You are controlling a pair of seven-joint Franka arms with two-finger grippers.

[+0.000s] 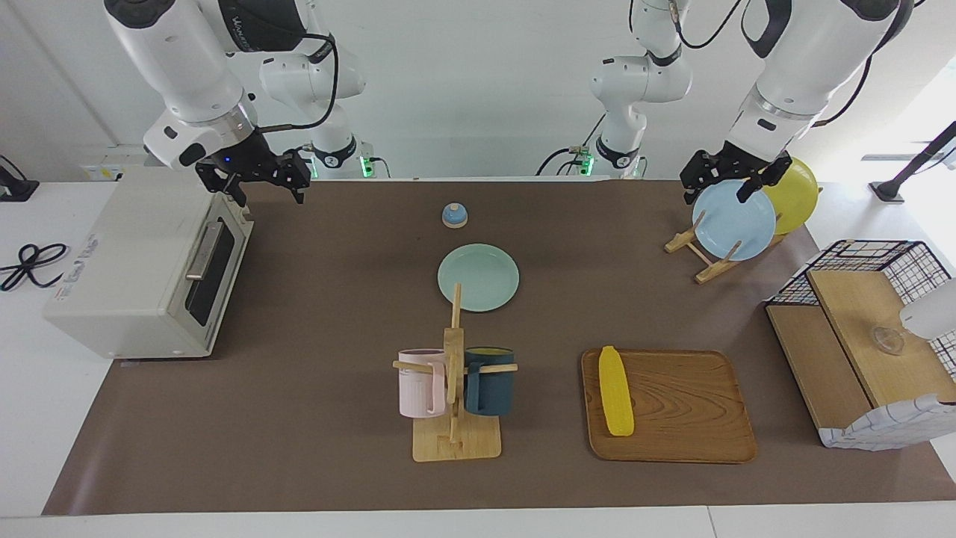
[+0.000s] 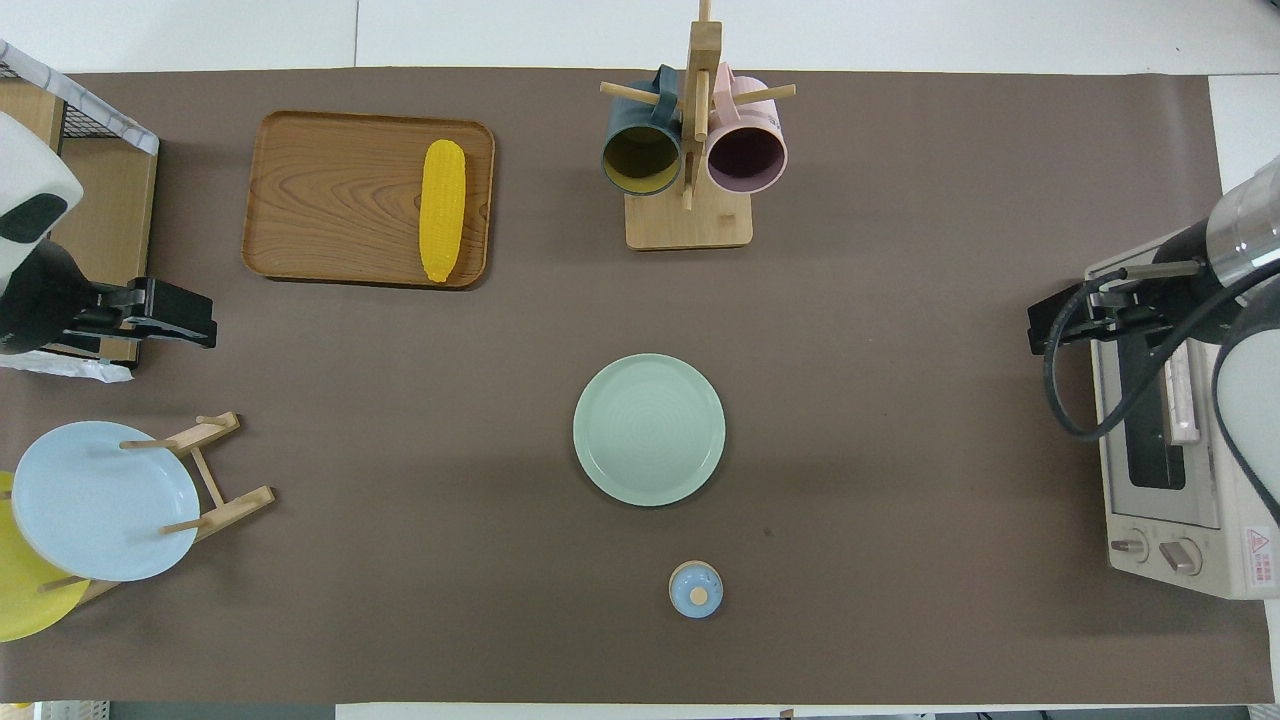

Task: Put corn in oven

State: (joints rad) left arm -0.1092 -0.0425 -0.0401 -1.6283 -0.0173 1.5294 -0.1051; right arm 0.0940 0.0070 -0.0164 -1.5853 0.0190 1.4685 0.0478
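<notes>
Brown mat [image 1: 314, 388]: corn [image 1: 615, 391] on tray, well apart from both wide-open end effectors [image 1: 263, 181] [image 1: 728, 181].

White table [image 1: 30, 418] covered by a brown mat [image 1: 314, 448]; landmark is the green plate [image 1: 478, 277], flat on the mat about mid-table. Nearer the robots than the plate: small blue bell [image 1: 454, 215]; farther from them: wooden mug stand [image 1: 455, 437], and beside that, toward the left arm's end, the wooden tray [image 1: 687, 407]. At the right arm's end the oven [image 1: 127, 276] sits partly on the mat, door shut; at the left arm's end stand a wooden plate rack [image 1: 706, 261], nearer the robots than the plate, and a wire-sided wooden shelf unit [image 1: 844, 351].
</notes>
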